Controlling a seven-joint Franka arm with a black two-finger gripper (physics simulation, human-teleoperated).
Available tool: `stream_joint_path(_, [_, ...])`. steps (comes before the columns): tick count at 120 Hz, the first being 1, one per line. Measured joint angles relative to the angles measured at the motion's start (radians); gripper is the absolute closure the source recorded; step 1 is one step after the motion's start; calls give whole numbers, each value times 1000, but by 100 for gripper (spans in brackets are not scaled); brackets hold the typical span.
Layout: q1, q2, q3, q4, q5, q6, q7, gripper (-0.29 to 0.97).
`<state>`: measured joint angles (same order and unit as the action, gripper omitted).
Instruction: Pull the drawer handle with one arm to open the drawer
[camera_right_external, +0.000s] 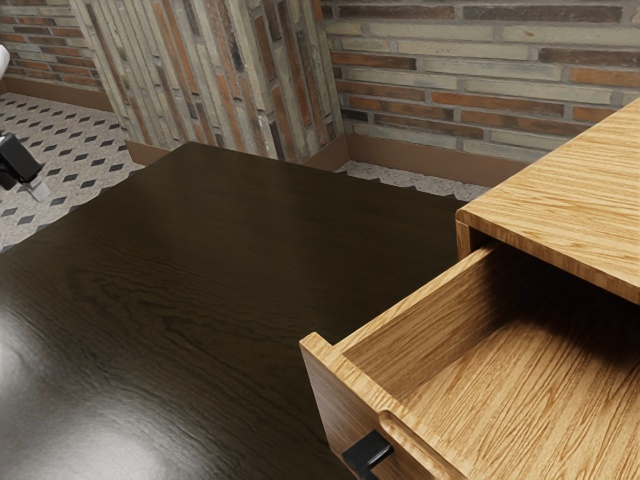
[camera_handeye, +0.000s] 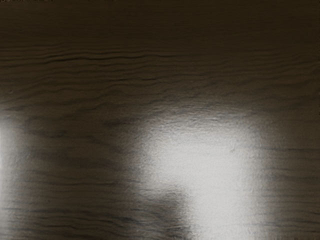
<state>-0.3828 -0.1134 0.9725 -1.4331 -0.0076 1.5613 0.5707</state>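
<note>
the wooden drawer (camera_right_external: 500, 390) stands well out of its cabinet (camera_right_external: 570, 200) on the dark table (camera_right_external: 180, 300), black handle (camera_right_external: 368, 453) at its front, so the pull looks done. the gripper (camera_right_external: 18, 165) hangs well apart at the exterior view's left, open or closed impossible to tell.

The light oak drawer (camera_right_external: 420, 330) stood pulled wide open at the frame's lower right, its black handle (camera_right_external: 368, 453) on the front panel.

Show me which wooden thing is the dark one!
The table is the dark one: almost black and shiny. The pulled-out drawer and the cabinet it slides out of are both light, honey-coloured wood.
</note>
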Motion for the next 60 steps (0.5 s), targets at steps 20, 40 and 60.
stream_joint_path(20, [1, 0, -3, 26, 2, -3, 13, 2])
stream_joint_path(40, [-17, -16, -87, 195, 65, -49, 23, 2])
stream_joint_path(60, [-28, -39, -286, 244, 25, -99, 28, 2])
